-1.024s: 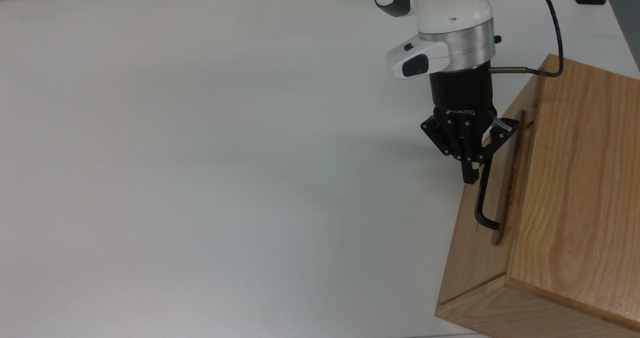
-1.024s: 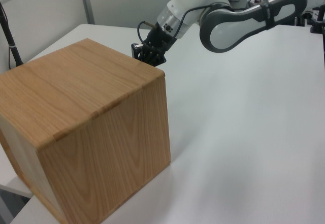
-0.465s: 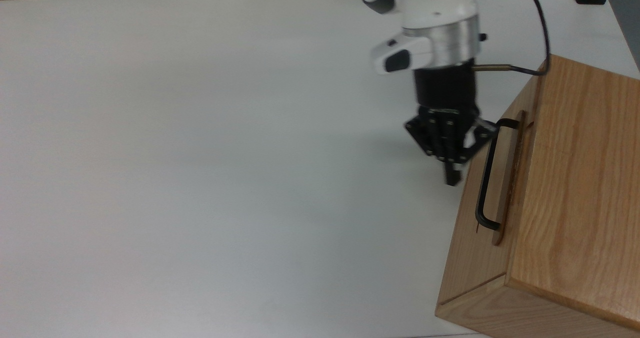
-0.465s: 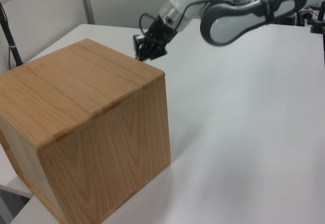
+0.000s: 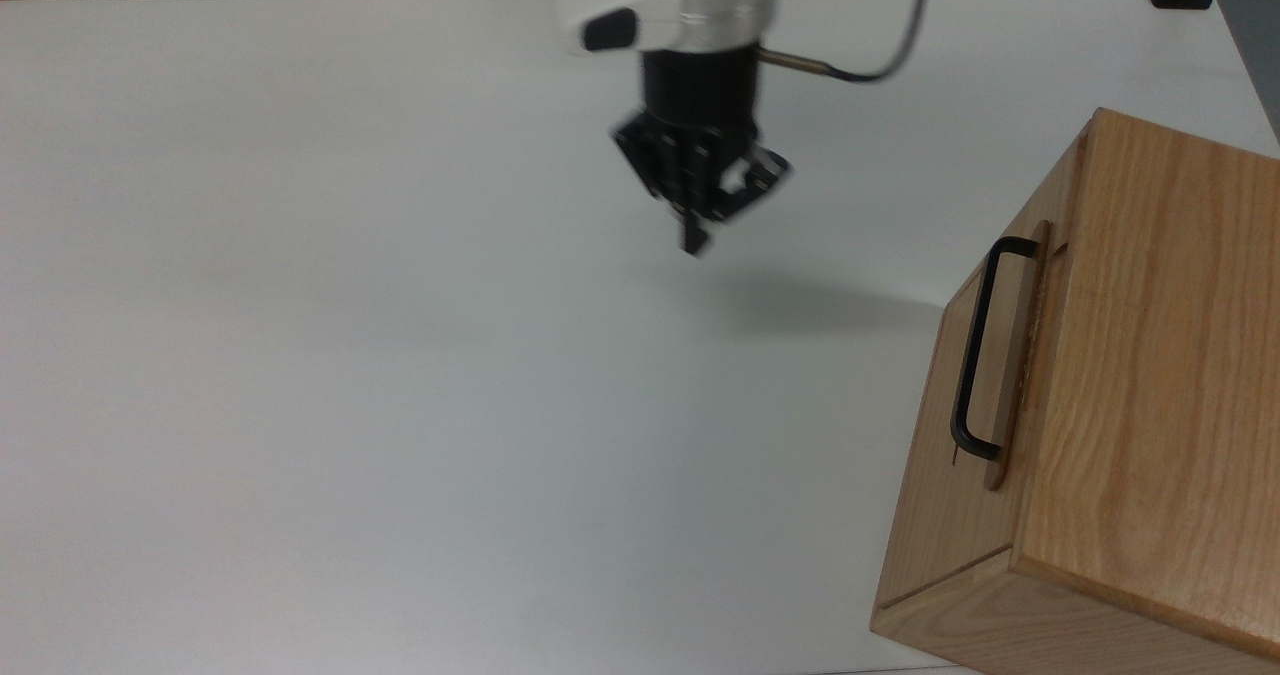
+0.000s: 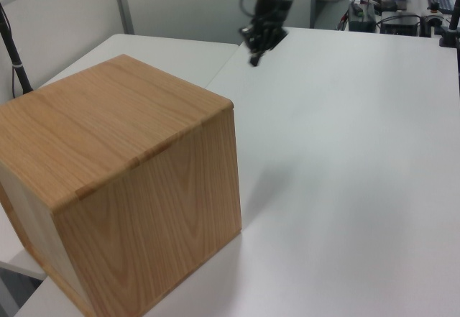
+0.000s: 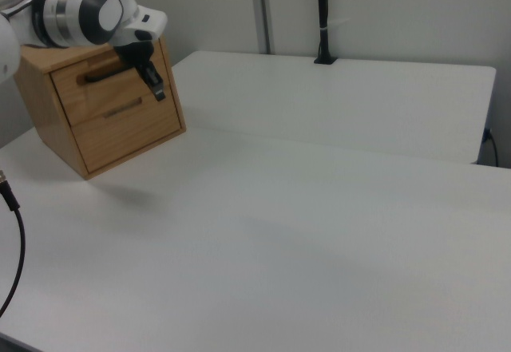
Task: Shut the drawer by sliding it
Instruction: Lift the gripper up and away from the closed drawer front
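The drawer (image 5: 1002,355) is the upper light wooden front of the oak cabinet (image 5: 1150,355), with a black bar handle (image 5: 975,345). It sits pushed in, its front standing only a thin strip proud of the cabinet face. In the right view the drawer (image 7: 112,90) shows above a second, lower front. My gripper (image 5: 694,240) hangs in the air over the white table, well off to the top view's left of the handle. Its fingers are shut with nothing between them. In the left view my gripper (image 6: 255,58) is beyond the cabinet (image 6: 122,173). In the right view my gripper (image 7: 158,92) overlaps the cabinet front.
The white table (image 5: 350,355) stretches wide to the top view's left of the cabinet. The cabinet stands at the table's corner, close to the near edge in the left view. A black post (image 7: 322,17) is clamped at the far edge in the right view.
My gripper has drawn back from the drawer handle, moving toward the top view's upper left and rising. The handle is now uncovered. The drawer and cabinet have not moved.
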Motion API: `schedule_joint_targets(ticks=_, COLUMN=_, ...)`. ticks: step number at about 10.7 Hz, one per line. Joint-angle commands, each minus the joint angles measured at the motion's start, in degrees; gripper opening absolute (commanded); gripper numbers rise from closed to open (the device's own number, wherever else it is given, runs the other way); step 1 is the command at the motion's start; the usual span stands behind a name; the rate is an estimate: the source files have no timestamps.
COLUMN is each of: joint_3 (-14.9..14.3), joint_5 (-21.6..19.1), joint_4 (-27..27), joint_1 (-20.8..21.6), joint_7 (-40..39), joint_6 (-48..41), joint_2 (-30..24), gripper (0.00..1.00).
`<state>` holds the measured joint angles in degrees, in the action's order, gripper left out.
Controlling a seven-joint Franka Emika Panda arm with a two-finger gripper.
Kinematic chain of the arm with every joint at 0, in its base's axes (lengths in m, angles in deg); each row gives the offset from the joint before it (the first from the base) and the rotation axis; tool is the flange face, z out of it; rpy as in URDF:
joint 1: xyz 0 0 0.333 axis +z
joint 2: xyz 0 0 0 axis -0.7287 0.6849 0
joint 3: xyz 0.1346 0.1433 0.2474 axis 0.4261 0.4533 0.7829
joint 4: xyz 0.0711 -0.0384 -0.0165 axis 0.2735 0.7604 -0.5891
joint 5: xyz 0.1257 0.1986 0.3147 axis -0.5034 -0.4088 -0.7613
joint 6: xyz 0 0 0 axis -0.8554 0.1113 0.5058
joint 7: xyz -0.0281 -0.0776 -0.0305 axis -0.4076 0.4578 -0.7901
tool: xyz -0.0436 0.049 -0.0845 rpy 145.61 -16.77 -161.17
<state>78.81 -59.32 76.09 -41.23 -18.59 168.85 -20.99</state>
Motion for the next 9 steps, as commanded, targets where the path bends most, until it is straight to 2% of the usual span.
schedule_joint_targets(ticks=1, joint_3=0.6, joint_5=0.2, joint_4=3.5, joint_1=-6.1, joint_7=-16.8, joint_6=-11.4, joint_2=-6.4, gripper=0.0)
schedule_joint_targets(ticks=2, joint_3=0.4, joint_5=0.1, joint_4=3.5, joint_1=-7.6, joint_7=-21.3, joint_6=-16.1, joint_2=-8.4, gripper=0.0)
schedule_joint_targets(ticks=3, joint_3=-1.1, joint_5=0.0, joint_4=4.6, joint_1=-7.8, joint_7=-26.1, joint_6=-20.0, joint_2=-11.3, gripper=0.0)
schedule_joint_targets(ticks=5, joint_3=-6.7, joint_5=-1.8, joint_4=10.8, joint_1=-5.4, joint_7=-32.4, joint_6=-21.0, joint_2=-18.4, gripper=0.0)
schedule_joint_targets(ticks=6, joint_3=-9.9, joint_5=-3.4, joint_4=12.4, joint_1=-3.5, joint_7=-33.3, joint_6=-21.0, joint_2=-19.8, gripper=0.0)
schedule_joint_targets(ticks=9, joint_3=-10.6, joint_5=-4.0, joint_4=13.0, joint_1=-2.8, joint_7=-38.3, joint_6=-19.7, joint_2=-19.5, gripper=0.0)
